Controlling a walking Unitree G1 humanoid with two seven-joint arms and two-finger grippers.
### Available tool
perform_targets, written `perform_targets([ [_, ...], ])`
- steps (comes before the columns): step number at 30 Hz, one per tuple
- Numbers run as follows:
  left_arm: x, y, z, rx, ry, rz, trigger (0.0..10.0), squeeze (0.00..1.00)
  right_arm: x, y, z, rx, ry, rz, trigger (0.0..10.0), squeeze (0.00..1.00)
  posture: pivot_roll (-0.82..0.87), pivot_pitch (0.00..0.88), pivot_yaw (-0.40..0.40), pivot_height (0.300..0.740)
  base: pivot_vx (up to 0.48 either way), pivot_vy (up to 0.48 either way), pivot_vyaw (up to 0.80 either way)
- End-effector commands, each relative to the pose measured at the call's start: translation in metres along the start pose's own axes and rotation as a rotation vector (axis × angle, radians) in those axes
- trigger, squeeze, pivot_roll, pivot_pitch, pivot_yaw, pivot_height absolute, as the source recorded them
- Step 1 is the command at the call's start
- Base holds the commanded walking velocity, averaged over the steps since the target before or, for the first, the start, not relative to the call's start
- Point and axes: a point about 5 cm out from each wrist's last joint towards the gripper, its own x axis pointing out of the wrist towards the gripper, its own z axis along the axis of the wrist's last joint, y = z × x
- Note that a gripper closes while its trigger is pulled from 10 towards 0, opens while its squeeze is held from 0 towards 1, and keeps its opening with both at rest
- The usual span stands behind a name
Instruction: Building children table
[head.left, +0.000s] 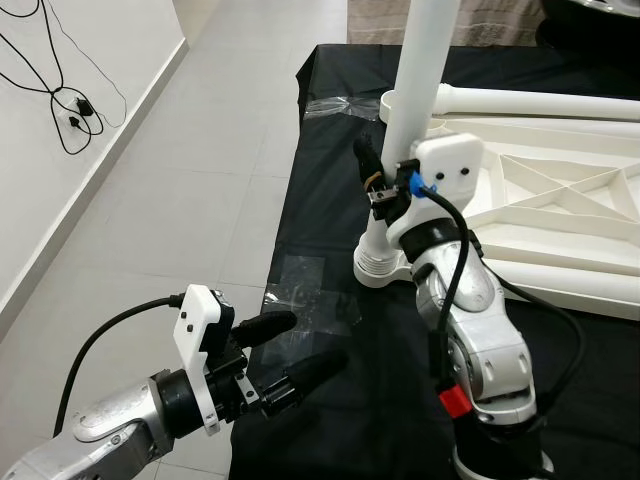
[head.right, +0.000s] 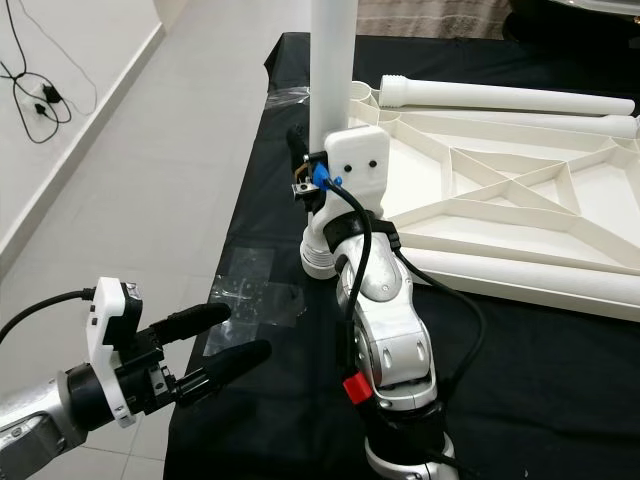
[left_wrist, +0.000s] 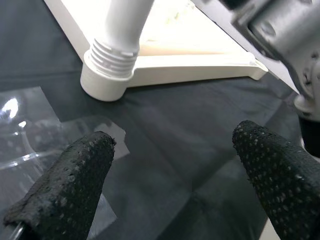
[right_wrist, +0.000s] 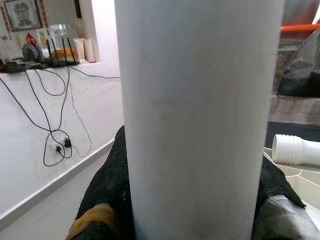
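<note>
Table top: one white ribbed table top (head.right: 500, 190) lies upside down on the black cloth (head.left: 330, 200), its underside ribs facing up.
Upright leg: one white table leg (head.left: 415, 90) stands vertical in the corner socket (head.left: 378, 262) at the near-left corner of the table top, its threaded collar showing just above the socket.
Loose legs: two more white legs lie flat along the far edge of the table top; the farther one (head.right: 500, 97) shows its threaded end, the other (head.right: 625, 126) lies just in front of it.
Legs counted: three in all, one standing and two lying.
Right gripper: the right gripper (head.left: 385, 180) is raised beside the upright leg, its black jaws closed around the leg above the socket; in the right wrist view the leg (right_wrist: 197, 120) runs between the two black fingers (right_wrist: 107, 195).
Left gripper: the left gripper (head.left: 300, 350) hovers low over the near-left edge of the cloth, jaws spread wide and holding nothing, well apart from the socket.
Tape: two patches of clear tape sit on the cloth, one (head.left: 305, 290) near the left gripper, one (head.left: 335, 105) at the far-left corner.
Floor: pale tiles (head.left: 200, 180), with several cables against the white wall.
</note>
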Motion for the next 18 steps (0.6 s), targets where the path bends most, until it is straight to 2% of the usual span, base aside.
perform_targets([
  [1,0.0,0.002,-0.003,-0.001,-0.001,0.02,10.0,0.0,-0.007,-0.006,-0.024,0.026,0.107,-0.024,0.0,0.0,0.08,0.262,0.057,0.74,0.0,0.0,0.0],
  [5,0.0,0.003,-0.002,0.006,-0.007,0.026,10.0,0.0,-0.009,-0.006,-0.026,0.026,0.104,-0.016,0.0,0.0,0.08,0.259,0.055,0.74,0.0,0.0,0.0],
  [8,0.002,0.003,-0.002,0.015,-0.018,0.035,10.0,0.0,-0.019,-0.006,-0.036,0.017,0.114,0.009,0.0,0.0,0.08,0.258,0.057,0.74,0.0,0.0,0.0],
  [18,0.005,0.003,-0.005,0.028,-0.032,0.04,10.0,0.0,-0.021,-0.005,-0.041,0.008,0.125,0.016,0.0,0.0,0.08,0.263,0.055,0.74,0.0,0.0,0.0],
])
